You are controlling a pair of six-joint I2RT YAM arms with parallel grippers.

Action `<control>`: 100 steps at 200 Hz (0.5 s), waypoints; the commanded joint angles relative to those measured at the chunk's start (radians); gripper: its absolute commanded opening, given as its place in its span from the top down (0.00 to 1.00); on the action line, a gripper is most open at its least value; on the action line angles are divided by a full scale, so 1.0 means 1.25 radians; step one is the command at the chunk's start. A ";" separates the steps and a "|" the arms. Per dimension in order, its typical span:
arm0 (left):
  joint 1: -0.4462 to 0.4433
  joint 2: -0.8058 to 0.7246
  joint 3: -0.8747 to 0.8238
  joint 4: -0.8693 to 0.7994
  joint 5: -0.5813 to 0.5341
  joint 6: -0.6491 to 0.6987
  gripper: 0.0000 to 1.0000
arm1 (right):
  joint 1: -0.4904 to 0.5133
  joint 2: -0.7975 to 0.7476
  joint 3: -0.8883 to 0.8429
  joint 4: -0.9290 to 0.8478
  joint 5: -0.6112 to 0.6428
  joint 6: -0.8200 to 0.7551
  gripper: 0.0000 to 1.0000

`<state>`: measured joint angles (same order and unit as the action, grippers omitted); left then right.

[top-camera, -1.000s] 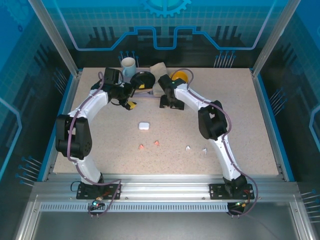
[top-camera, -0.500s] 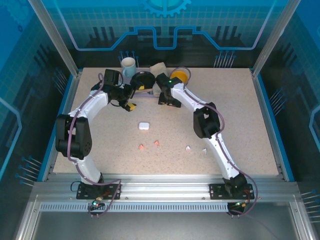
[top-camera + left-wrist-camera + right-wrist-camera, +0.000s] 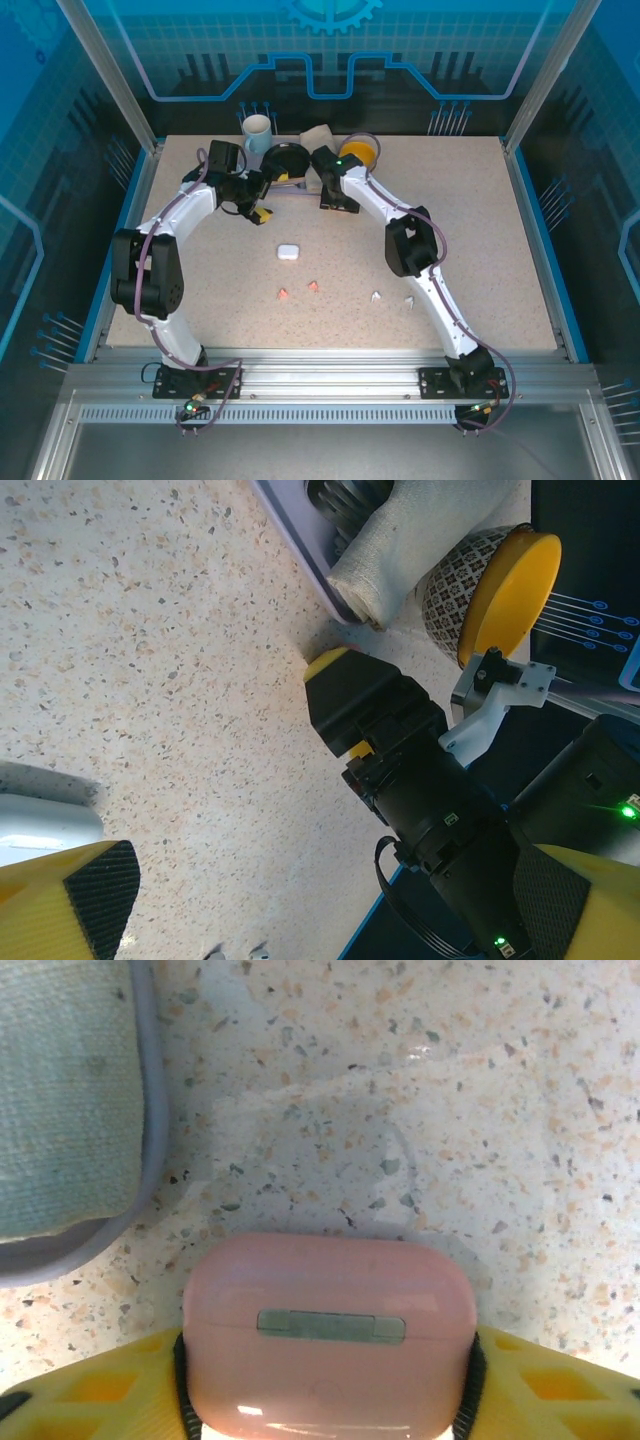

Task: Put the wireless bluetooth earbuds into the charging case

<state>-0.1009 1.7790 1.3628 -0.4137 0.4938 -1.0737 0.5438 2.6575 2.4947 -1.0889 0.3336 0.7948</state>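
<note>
**Top external view: buds loose, pink case in the right claw**

Four earbuds (image 3: 314, 286) lie loose on the worktop (image 3: 480, 230), all on the near side of the white case (image 3: 288, 252). The pink pair is just near of it, and the white pair (image 3: 376, 296) is near and to its right. None sits in a case yet.

The pink case (image 3: 325, 1335) is beyond the white case and a little to its right. The right claw (image 3: 325, 1405) grips it, with the black pads (image 3: 181, 1380) against both flanks. I cannot tell whether it is off the worktop. The left claw (image 3: 330, 900) gapes wide and empty, just beyond the white case on its left.

The step in hand looks like fetching the pink case. Next it probably has to come nearer than the white case, down by the pink pair, and be set flat. Its lid, which looks closed, must then be opened. The hinge faces the right wrist camera, so the lid should swing up from the opposite edge.

The pink case is glossy plastic, a rounded pebble with a small metal hinge plate. It is likely slippery, so a square, firm pinch matters. The pads look rubbery, and the yellow fingers (image 3: 90, 1390) are hard plastic with cut-outs. The worktop is matt, speckled stone-like board. Beyond the white case lie a woven cloth (image 3: 70, 1090) and a yellow bowl (image 3: 515, 590) with a patterned outside.
</note>
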 commanded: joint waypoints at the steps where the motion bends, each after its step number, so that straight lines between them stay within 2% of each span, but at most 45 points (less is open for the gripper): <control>1: 0.005 -0.031 -0.013 -0.002 0.017 0.001 0.01 | -0.004 0.023 -0.025 -0.030 0.032 -0.028 0.50; 34: 0.005 -0.037 -0.010 -0.011 0.013 0.008 0.01 | 0.004 -0.098 -0.219 0.055 0.031 -0.044 0.54; 100: 0.005 -0.048 -0.005 -0.033 0.003 0.028 0.01 | 0.060 -0.352 -0.605 0.188 0.007 -0.021 0.52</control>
<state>-0.1009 1.7638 1.3594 -0.4240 0.4934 -1.0653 0.5701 2.3013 1.8740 -0.8772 0.3637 0.7517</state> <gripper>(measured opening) 0.988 0.498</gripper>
